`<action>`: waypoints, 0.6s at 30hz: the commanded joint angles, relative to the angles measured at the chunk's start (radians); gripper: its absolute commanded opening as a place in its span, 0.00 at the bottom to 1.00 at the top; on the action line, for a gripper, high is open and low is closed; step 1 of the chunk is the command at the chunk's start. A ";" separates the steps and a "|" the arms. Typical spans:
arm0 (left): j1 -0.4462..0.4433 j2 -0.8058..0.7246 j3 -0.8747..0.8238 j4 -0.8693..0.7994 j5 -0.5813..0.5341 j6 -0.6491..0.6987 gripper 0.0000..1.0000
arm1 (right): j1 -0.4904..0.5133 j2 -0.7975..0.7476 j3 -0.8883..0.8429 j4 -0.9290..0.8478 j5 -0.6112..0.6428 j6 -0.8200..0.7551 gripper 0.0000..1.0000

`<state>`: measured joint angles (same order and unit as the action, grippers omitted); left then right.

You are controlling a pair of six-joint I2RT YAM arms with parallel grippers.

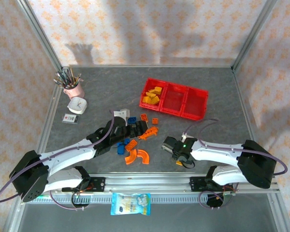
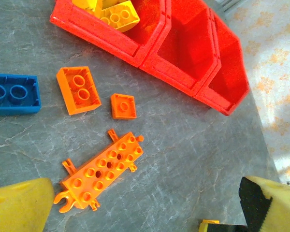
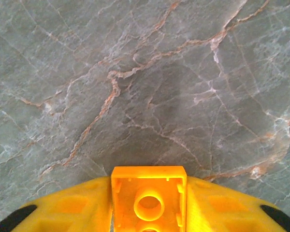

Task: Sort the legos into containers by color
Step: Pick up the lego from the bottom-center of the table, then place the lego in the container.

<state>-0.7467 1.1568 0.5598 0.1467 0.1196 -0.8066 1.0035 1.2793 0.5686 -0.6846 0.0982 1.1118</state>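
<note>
While my left end effector (image 1: 135, 130) hangs over the loose legos (image 1: 135, 142) in the middle of the grey worktop (image 1: 222, 125), my right end effector (image 1: 169, 145) sits just to the right of them, well apart from the red tray (image 1: 174, 100) at the far side. Yellow bricks (image 1: 152, 96) lie in the tray's left compartment, and two curved orange arcs (image 1: 137, 156) lie nearest my bases.

In the left wrist view, my left fingers (image 2: 19, 208) stand spread wide over the worktop. A long orange plate (image 2: 104, 169) lies just beside the left one. Beyond it lie a small orange square (image 2: 123, 106), an orange brick (image 2: 78, 90) and a blue brick (image 2: 12, 94), each apart from the others, and then the tray.

In the right wrist view, my right end effector is pressed onto a yellow brick (image 3: 149, 205), one finger against each side, its hollow underside facing the camera. I cannot tell whether it touches the worktop.
</note>
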 commanded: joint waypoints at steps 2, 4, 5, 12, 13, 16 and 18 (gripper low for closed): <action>-0.008 0.003 0.009 0.016 -0.012 0.013 0.99 | 0.009 0.010 0.027 0.033 0.032 -0.021 0.34; -0.008 -0.004 0.009 0.014 -0.016 0.013 0.99 | 0.008 0.012 0.039 0.033 0.042 -0.030 0.32; -0.008 -0.009 0.008 0.014 -0.019 0.014 0.99 | 0.009 0.012 0.047 0.033 0.048 -0.037 0.31; -0.008 -0.026 0.026 -0.025 -0.049 0.033 0.99 | -0.008 0.000 0.131 0.021 0.111 -0.105 0.29; -0.008 -0.029 0.032 -0.035 -0.056 0.040 0.99 | -0.015 -0.004 0.142 0.028 0.124 -0.123 0.29; -0.004 -0.044 0.044 -0.051 -0.073 0.055 0.99 | -0.071 -0.008 0.190 0.065 0.130 -0.214 0.29; 0.006 -0.057 0.053 -0.058 -0.079 0.066 0.99 | -0.112 0.001 0.235 0.093 0.139 -0.281 0.29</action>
<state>-0.7464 1.1309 0.5686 0.1158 0.0830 -0.7765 0.9291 1.2892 0.7433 -0.6300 0.1677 0.9394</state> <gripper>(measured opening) 0.992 0.289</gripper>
